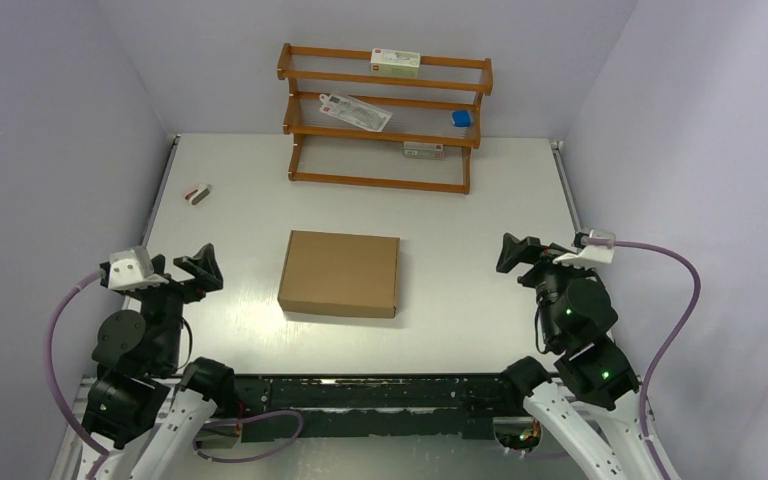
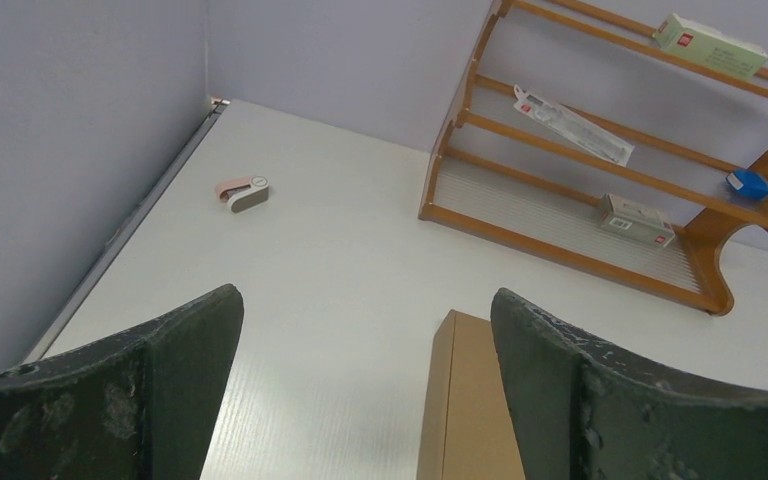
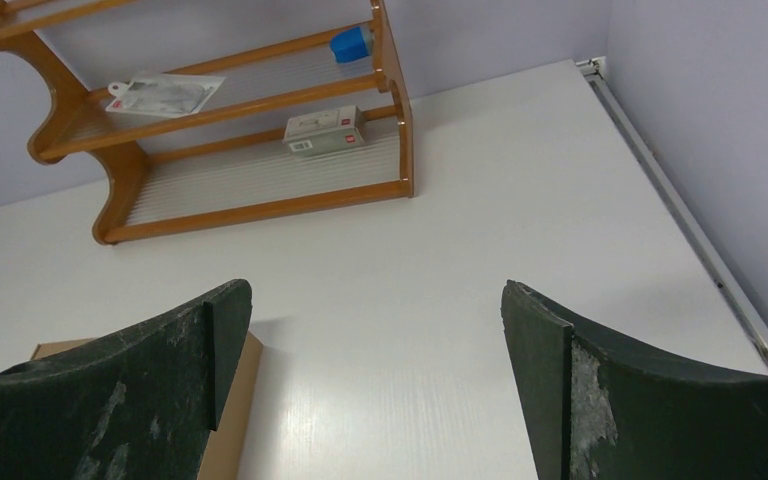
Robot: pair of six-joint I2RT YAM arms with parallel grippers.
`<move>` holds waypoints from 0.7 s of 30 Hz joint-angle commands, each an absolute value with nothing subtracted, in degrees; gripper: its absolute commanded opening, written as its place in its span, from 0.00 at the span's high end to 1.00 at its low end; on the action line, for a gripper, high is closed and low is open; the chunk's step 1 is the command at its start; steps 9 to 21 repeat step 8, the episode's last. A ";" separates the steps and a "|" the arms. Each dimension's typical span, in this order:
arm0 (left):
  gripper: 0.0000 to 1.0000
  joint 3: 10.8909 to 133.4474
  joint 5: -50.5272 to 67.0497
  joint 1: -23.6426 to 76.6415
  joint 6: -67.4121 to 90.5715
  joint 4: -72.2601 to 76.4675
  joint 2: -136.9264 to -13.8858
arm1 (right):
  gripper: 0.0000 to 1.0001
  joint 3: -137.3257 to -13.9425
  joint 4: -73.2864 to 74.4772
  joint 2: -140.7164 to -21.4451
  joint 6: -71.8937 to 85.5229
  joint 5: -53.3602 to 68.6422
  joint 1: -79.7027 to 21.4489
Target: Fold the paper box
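The paper box (image 1: 340, 272) is plain brown cardboard, closed into a shallow rectangular box, lying flat in the middle of the table. Its left edge shows in the left wrist view (image 2: 465, 400), and a corner shows in the right wrist view (image 3: 230, 410). My left gripper (image 1: 188, 268) is open and empty, left of the box and apart from it. My right gripper (image 1: 520, 255) is open and empty, right of the box and apart from it. In both wrist views the jaws stand wide apart with nothing held between them.
An orange-brown wooden rack (image 1: 385, 115) stands at the back with small white cartons (image 1: 395, 63), a flat packet (image 1: 355, 110) and a blue item (image 1: 461, 118). A small pink-and-grey object (image 1: 197, 193) lies at the back left. Walls close in left, right and behind.
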State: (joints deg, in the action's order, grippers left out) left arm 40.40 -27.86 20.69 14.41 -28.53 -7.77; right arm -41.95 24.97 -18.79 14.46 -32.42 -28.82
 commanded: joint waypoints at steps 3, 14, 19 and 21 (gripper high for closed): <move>0.02 39.91 -27.36 20.83 13.23 -26.37 -8.56 | 0.00 -40.91 24.43 -17.03 12.73 -32.42 -28.73; 0.02 39.82 -26.68 20.83 13.17 -26.28 -8.70 | 0.00 -40.86 24.21 -16.69 12.83 -31.44 -28.69; 0.02 39.82 -26.68 20.83 13.17 -26.28 -8.70 | 0.00 -40.86 24.21 -16.69 12.83 -31.44 -28.69; 0.02 39.82 -26.68 20.83 13.17 -26.28 -8.70 | 0.00 -40.86 24.21 -16.69 12.83 -31.44 -28.69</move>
